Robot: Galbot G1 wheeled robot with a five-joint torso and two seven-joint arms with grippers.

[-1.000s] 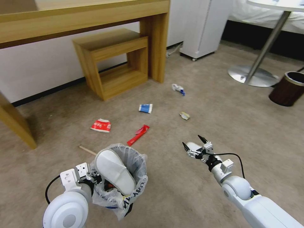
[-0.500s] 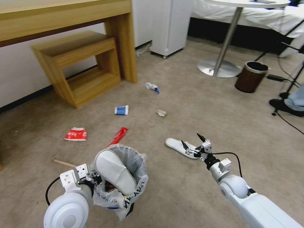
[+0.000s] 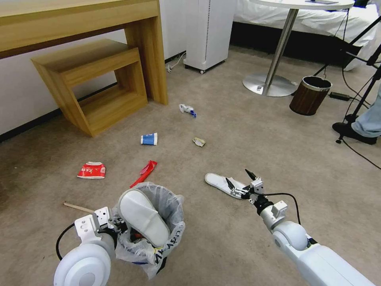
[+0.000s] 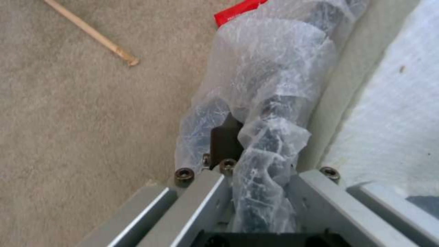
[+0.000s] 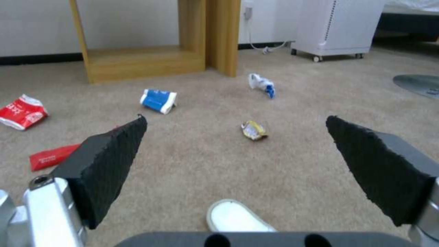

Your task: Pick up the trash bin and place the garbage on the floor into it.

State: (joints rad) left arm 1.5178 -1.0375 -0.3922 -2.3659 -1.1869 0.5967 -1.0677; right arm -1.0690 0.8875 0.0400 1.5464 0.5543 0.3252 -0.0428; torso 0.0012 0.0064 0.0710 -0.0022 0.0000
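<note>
— Where is your small round black trash bin with the crinkly white plastic bag, and what holds it?

— My left gripper is clenched on its rim; in the left wrist view the bag is pinched between my fingers there. One white fabric slipper already stands inside the bin, open side up and sticking out above the rim.

— And your right gripper?

— My right gripper hangs just above the second white slipper, which lies flat on the beige short-pile carpet, to the right of the bin. The black padded fingers are spread wide and grasp nothing.

— What else lies around the bin?

— Just behind it is a long red wrapper. To its left lies a thin wooden stick, and farther behind that a crushed red-white carton. Well behind the bin are a blue-white packet, a small yellowish crumpled wrapper and a crushed white bottle with blue cap.
</note>
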